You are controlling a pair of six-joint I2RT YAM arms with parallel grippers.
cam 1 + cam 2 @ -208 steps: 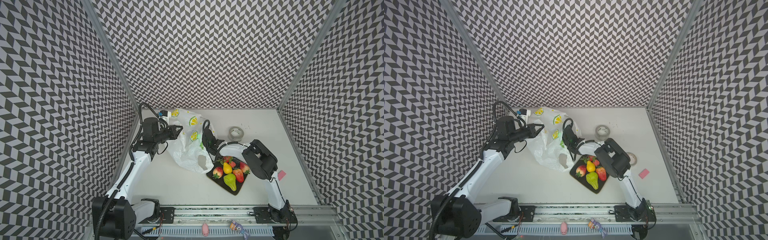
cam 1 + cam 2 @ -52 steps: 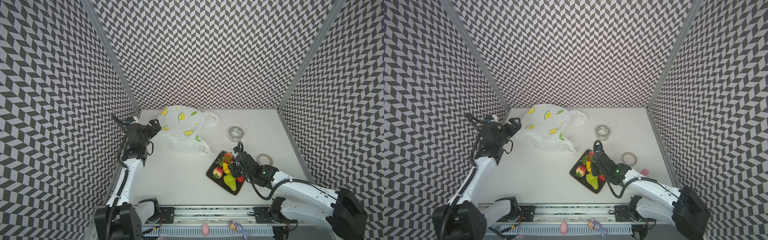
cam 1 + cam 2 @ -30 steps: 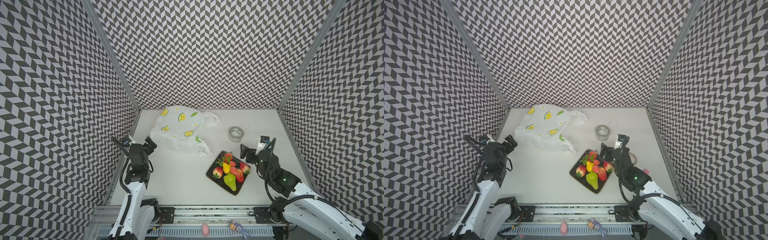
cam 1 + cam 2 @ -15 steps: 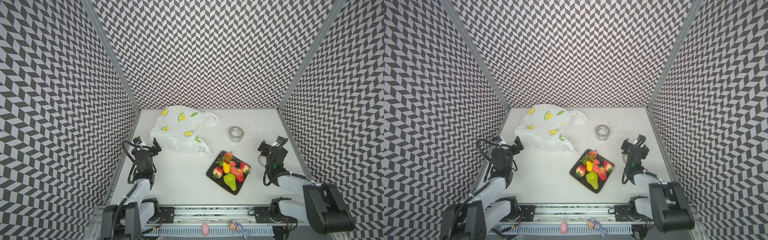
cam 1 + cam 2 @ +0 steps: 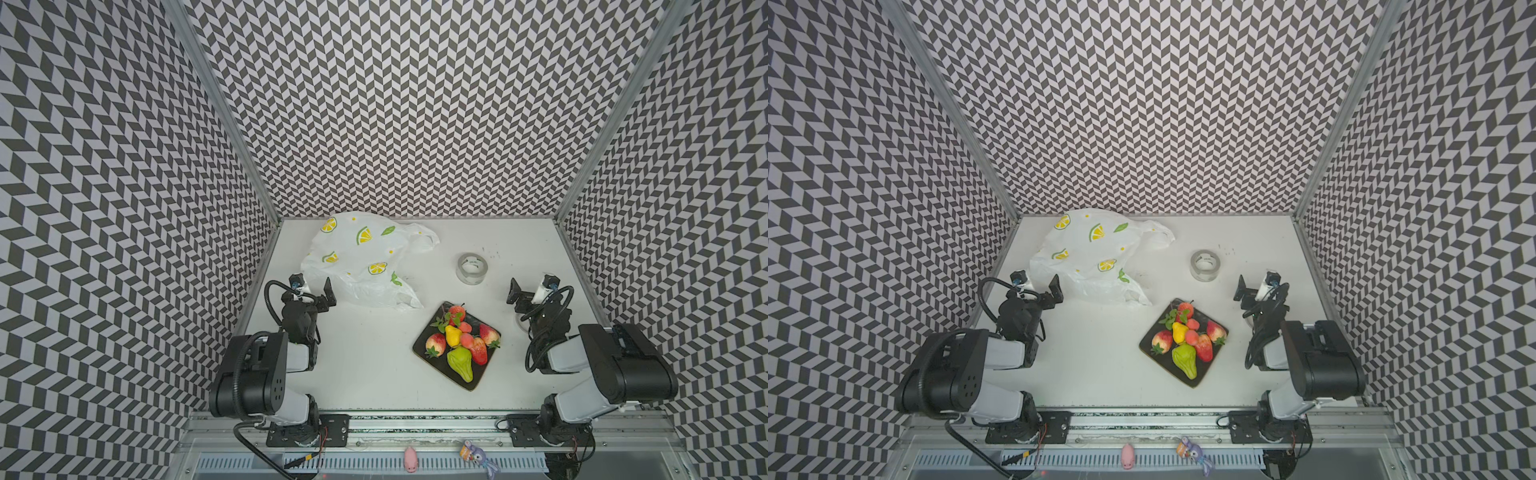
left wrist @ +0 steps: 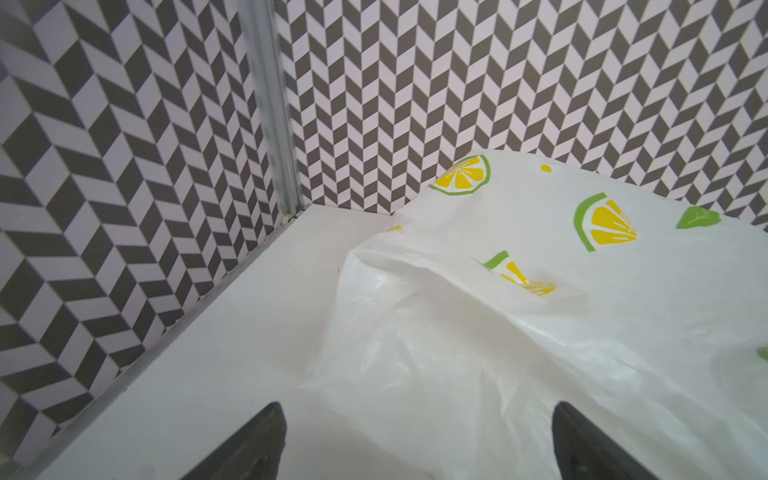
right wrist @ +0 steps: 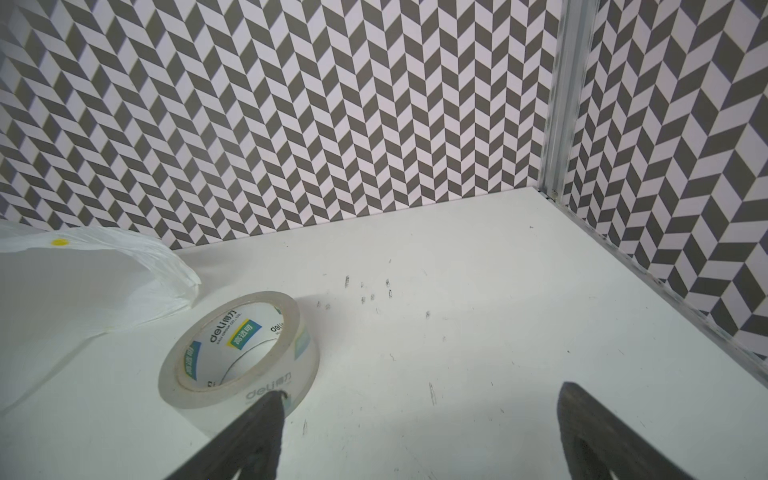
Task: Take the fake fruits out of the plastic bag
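Presently, the following are being shown on the white surface (image 5: 365,374).

1. The fake fruits (image 5: 461,343) (image 5: 1185,338) are being carried in a heap on a dark square plate (image 5: 478,380) (image 5: 1200,376), right of centre and toward the front in both top views. A green pear (image 5: 459,363) is being shown at the front of the heap, with a yellow pear (image 5: 452,334) behind it. Red strawberries (image 5: 435,344) and small red-pink round pieces are being shown around them. All of these are lying outside the bag.

2. The plastic bag (image 5: 357,257) (image 5: 1088,253) (image 6: 519,332) (image 7: 83,282), white with lemon slices and green leaves, is being shown crumpled at the rear left, its near right corner close to the plate. No fruit is being seen through it.

3. The left end effector (image 5: 313,286) (image 5: 1037,283) (image 6: 415,449) is being held with its fingers spread wide, gripping nothing, just beside the bag's near edge. Whether it is touching the film cannot be told.

4. The right end effector (image 5: 532,289) (image 5: 1255,286) (image 7: 419,440) is likewise being held spread and empty, low over bare surface on the right.

5. A clear tape roll (image 5: 471,269) (image 5: 1205,265) (image 7: 237,353) is being shown lying flat between the bag and the right end effector, near the latter.

6. A pink pig figurine (image 5: 410,459) (image 5: 1128,456) is being shown on the front rail, off the surface.
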